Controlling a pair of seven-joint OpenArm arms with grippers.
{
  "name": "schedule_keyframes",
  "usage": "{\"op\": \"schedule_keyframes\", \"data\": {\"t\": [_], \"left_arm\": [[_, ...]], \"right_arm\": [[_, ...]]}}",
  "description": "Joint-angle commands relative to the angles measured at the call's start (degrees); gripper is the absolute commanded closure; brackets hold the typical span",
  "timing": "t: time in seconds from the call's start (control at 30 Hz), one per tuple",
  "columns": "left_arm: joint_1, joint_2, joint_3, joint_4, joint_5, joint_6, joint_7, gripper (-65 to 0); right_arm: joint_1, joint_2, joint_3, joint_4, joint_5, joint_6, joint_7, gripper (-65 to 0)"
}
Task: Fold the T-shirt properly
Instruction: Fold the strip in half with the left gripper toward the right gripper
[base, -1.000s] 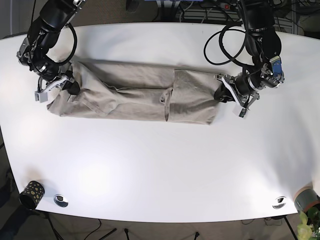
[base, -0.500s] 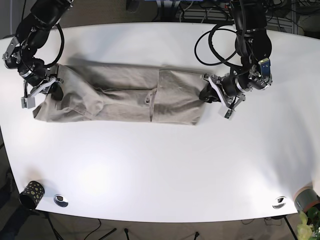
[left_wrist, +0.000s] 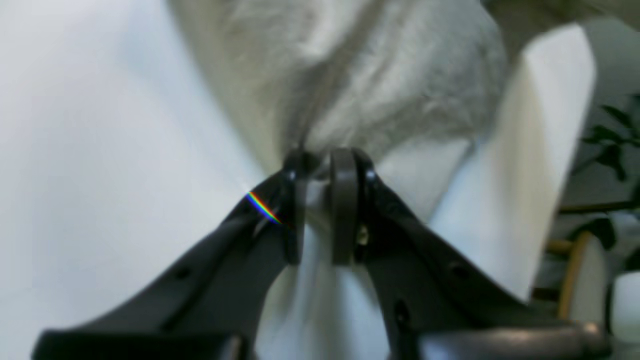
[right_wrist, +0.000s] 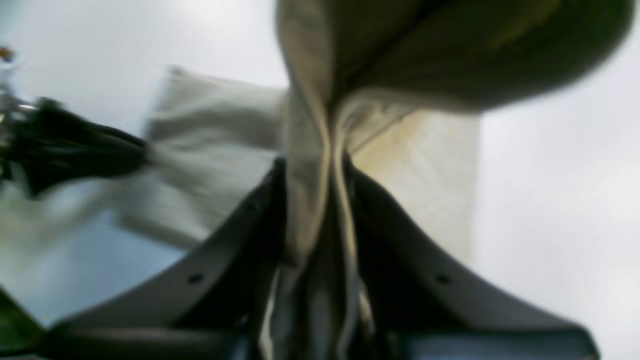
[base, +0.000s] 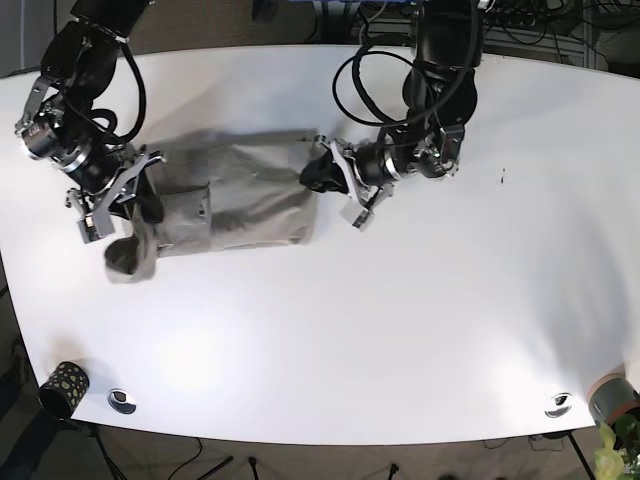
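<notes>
Two claws pinch the T-shirt (base: 235, 195) ends: left claw (base: 325, 177) clamps one end, right claw (base: 128, 200) clamps the bunched other end, shirt lying half-folded on the worktop (base: 400, 320). We'd carry the left end fully over, edges aligned, cloth taut, then let go. No readable brand or writing.

Glossy white table (base: 420, 330) over dark floor (base: 200, 20) with cables (base: 400, 15).

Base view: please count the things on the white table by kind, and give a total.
T-shirt: 1
Speckled cup: 1
Grey cup: 1
Round metal fittings: 2
Grippers: left gripper, right gripper: 2
Total: 7
</notes>
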Motion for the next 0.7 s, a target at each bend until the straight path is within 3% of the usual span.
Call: {"op": "schedule_keyframes", "data": {"t": [0.0,0.27,0.67], "left_arm": [[-1.63,1.14,1.13,-0.39,1.71,1.67,1.32,-7.5],[-2.16,1.14,1.48,-0.31,1.63,1.84,0.88,-7.5],[-1.9,1.14,1.31,-0.39,1.63,1.75,0.88,-7.5]], "right_arm": [[0.35,-0.33,-1.44,1.4,1.04,0.32,1.08,-3.2],[0.35,-5.07,-6.63,1.23,0.51,0.32,1.34,-3.3],[3.69,-7.8,-10.14,-6.68,0.51,0.32,2.84,-3.5]]}}
